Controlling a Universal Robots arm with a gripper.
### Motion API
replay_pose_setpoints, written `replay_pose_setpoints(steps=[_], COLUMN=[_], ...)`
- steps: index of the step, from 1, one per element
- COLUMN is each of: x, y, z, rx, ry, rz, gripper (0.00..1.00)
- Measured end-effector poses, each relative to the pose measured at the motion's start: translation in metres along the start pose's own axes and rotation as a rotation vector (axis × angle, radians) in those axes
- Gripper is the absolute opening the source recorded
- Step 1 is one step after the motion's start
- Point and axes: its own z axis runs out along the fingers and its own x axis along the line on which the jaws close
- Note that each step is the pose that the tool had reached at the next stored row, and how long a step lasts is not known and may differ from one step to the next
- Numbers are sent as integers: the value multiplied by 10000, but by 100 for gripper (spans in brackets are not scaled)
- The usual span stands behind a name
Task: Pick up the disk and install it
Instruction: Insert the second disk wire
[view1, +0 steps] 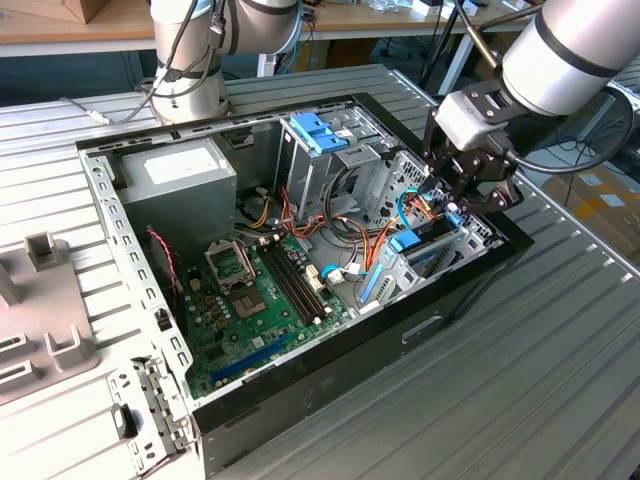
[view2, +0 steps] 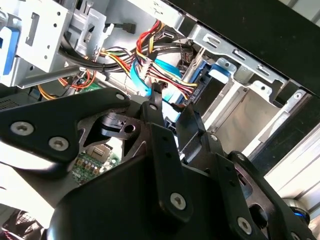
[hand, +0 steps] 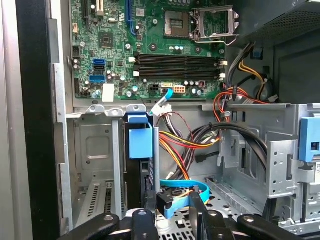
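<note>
The disk (hand: 144, 176) stands on edge in a slot of the metal drive bay (hand: 95, 150), dark body showing, with its blue rail tab (hand: 140, 141) on the end. In the exterior view that blue tab (view1: 405, 241) sits at the case's front corner on the exterior view's right. My gripper (view1: 449, 203) reaches down into the case just beside it. In both wrist views the black fingers (hand: 143, 222) flank the black connector (hand: 169, 200) of a blue flat cable (view2: 142, 80), beside the disk rather than on it. The gripper (hand: 171, 209) (view2: 170, 103) is part open around that connector.
The open computer case (view1: 380, 345) lies on a ribbed metal table. Inside are a green motherboard (view1: 250, 300), a grey power-supply box (view1: 175, 185), a drive cage with a light-blue bracket (view1: 318, 130) and loose coloured cables (hand: 200, 142). A second arm's base (view1: 190, 90) stands behind.
</note>
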Motion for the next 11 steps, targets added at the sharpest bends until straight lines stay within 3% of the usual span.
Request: replay_pose_setpoints(steps=[9,10,11], x=[22,22,22], y=[1,1,1], z=[22,22,23], rx=[0,0,0], ry=[1,0,0], rz=[-1,-1,-1], gripper=[38,31,31])
